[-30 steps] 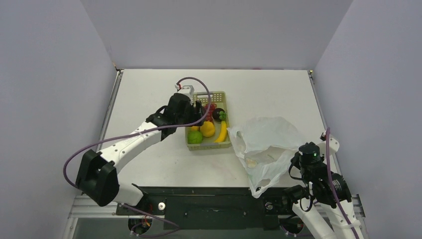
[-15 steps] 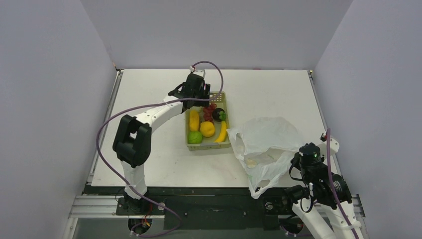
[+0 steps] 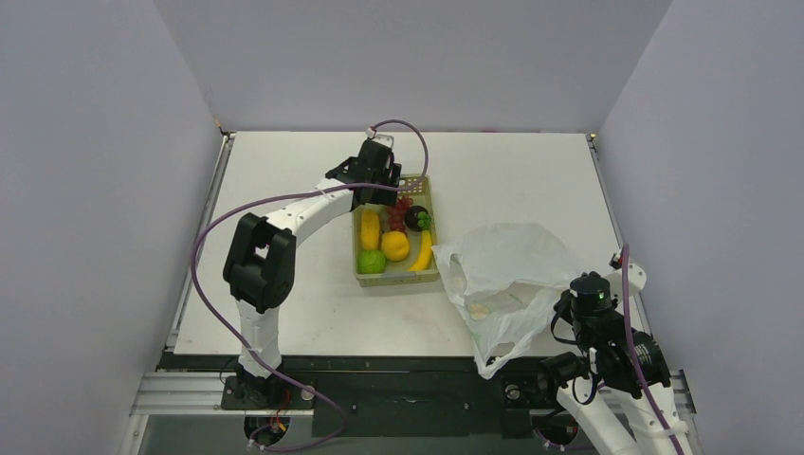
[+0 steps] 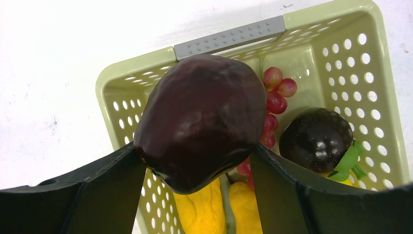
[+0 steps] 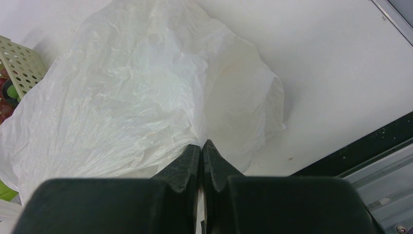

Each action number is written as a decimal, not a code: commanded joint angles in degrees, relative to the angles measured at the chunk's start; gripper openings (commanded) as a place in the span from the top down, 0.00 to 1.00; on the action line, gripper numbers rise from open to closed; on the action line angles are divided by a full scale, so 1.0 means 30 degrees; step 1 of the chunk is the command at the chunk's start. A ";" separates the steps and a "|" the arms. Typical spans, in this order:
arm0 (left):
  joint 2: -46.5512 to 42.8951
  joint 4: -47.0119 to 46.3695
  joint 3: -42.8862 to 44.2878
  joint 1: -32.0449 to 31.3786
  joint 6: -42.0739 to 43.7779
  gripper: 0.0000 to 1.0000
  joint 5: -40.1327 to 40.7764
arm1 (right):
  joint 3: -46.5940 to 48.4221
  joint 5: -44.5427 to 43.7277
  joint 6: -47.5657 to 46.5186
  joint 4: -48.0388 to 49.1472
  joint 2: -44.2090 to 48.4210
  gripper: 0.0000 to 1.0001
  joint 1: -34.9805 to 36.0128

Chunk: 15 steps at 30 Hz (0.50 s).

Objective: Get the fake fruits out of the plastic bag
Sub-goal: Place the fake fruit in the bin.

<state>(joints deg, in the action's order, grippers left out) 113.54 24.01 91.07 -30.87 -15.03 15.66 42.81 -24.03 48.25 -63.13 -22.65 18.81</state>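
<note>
My left gripper is opening around a dark maroon fake fruit, just above the far end of the yellow-green basket. From above, the left gripper hovers at that far rim. Inside the basket lie red grapes, a dark round fruit with green leaves, yellow fruits, a green round one and a banana. The white plastic bag lies crumpled right of the basket. My right gripper is shut on the plastic bag at its right edge.
A pale shape shows through the bag near its front. The bag's lower corner hangs over the table's near edge onto the black base rail. Grey walls close in the table on the left, right and back.
My left arm has swung away from me, carrying the maroon fruit from over the basket's left side to its far end. The right arm and the bag have not moved.
</note>
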 commanded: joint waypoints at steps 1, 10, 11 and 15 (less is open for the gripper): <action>-0.0354 0.0123 0.0912 0.0261 0.0523 0.30 -0.0545 | 0.0119 -0.0076 -0.0277 0.0212 -0.0106 1.00 0.0000; -0.1166 0.0371 0.0492 0.0301 0.0502 0.26 -0.0874 | 0.0101 -0.0010 -0.0409 0.0233 0.0310 1.00 0.0023; -0.1437 0.0177 0.0267 0.0301 0.0425 0.26 -0.0926 | 0.0120 0.0043 -0.0424 0.0224 0.0283 1.00 0.0026; -0.1503 0.0224 0.0203 0.0421 0.0214 0.26 -0.1019 | 0.0115 0.0067 -0.0467 0.0206 0.0336 1.00 0.0013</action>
<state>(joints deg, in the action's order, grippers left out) 112.75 25.63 90.98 -30.26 -14.31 13.21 42.81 -23.53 47.42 -63.13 -22.61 18.81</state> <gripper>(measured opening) 0.741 0.004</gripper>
